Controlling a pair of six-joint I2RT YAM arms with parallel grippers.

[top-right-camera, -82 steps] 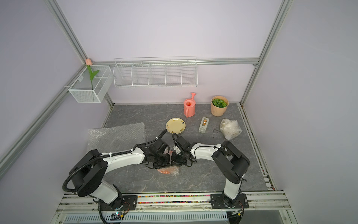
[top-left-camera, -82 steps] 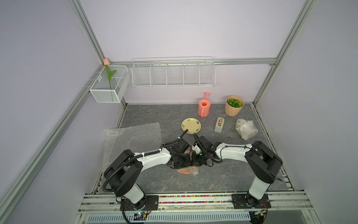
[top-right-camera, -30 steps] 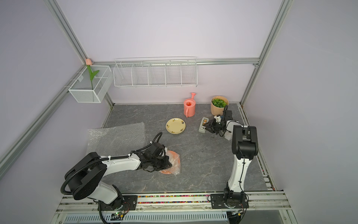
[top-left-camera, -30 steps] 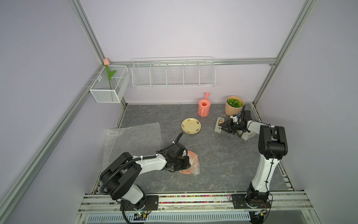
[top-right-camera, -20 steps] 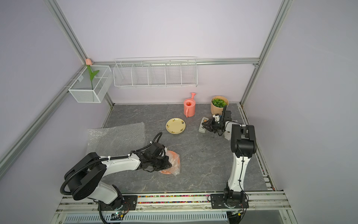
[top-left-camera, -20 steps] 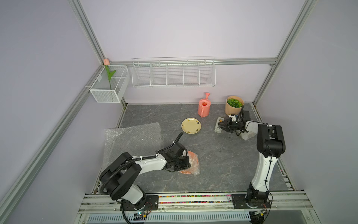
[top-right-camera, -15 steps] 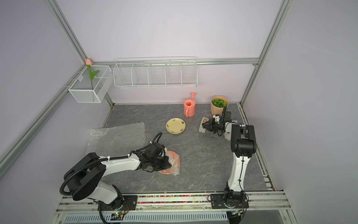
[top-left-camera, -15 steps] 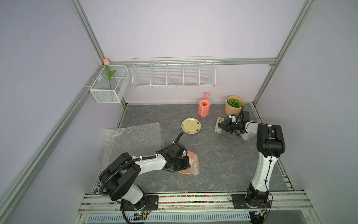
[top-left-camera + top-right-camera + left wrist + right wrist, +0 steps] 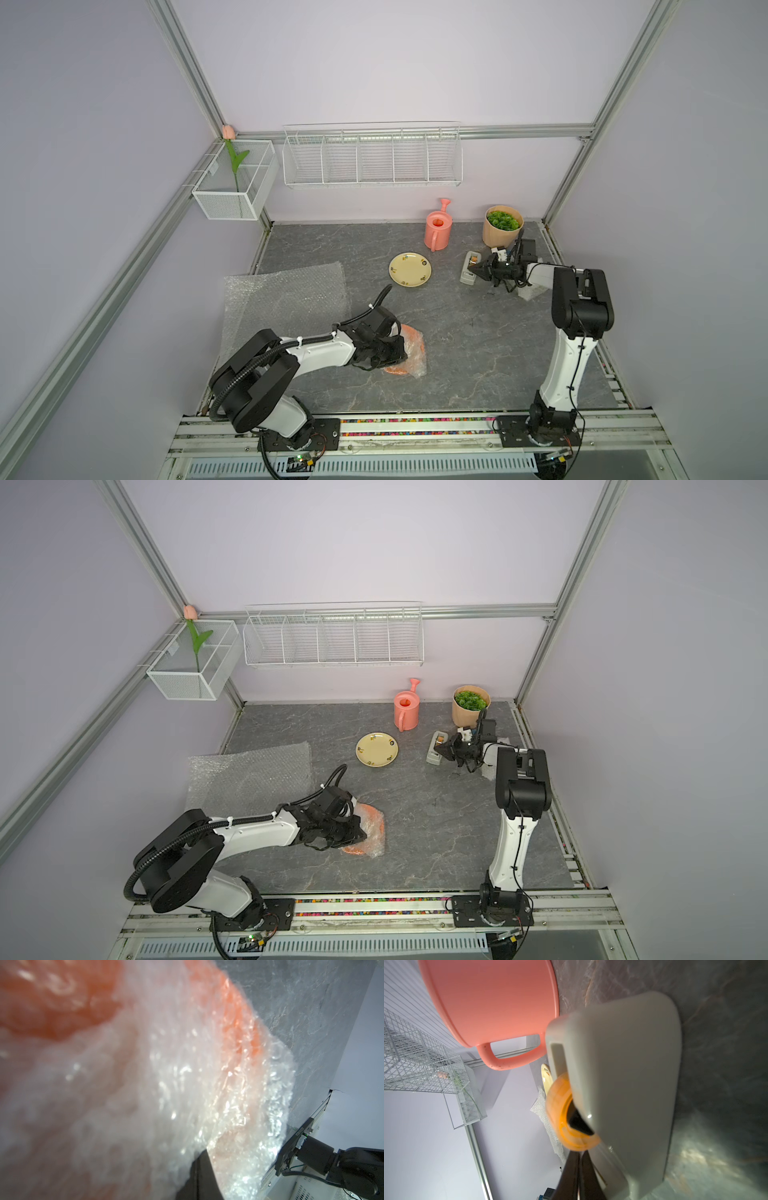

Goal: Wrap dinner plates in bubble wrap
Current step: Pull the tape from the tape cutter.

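Left fingers (image 9: pixel 199 1177) are clenched and pressed down onto the bubble wrap (image 9: pixel 187 1084) folded over the orange plate (image 9: pixel 412 348), at lower centre in both top views. I cannot tell whether a fold is nipped between them. The right fingers (image 9: pixel 573 1176) are closed together at the cutter end of the tape dispenser (image 9: pixel 469 272), right of centre and just below its orange tape roll (image 9: pixel 562 1109). They are probably on the loose tape end, though the strip is too thin to make out.

The plate should be stiff, fairly light and breakable. The wrap is soft, springy and slick, so its folds will likely spring open if let go. The best hold is probably from above, on the overlapped folds over the plate's middle, not at the rim. The tape wants taking at its free end only.

A few seconds ago both arms met over the bundle. Now the right arm has reached away to the dispenser, and its fingers, apart a second ago, have come together. The left arm stays on the bundle, which has not shifted on the tabletop (image 9: pixel 457 345). The bare yellow plate (image 9: pixel 410 269) at centre and the flat spare sheet (image 9: pixel 286 297) at left lie as they did.
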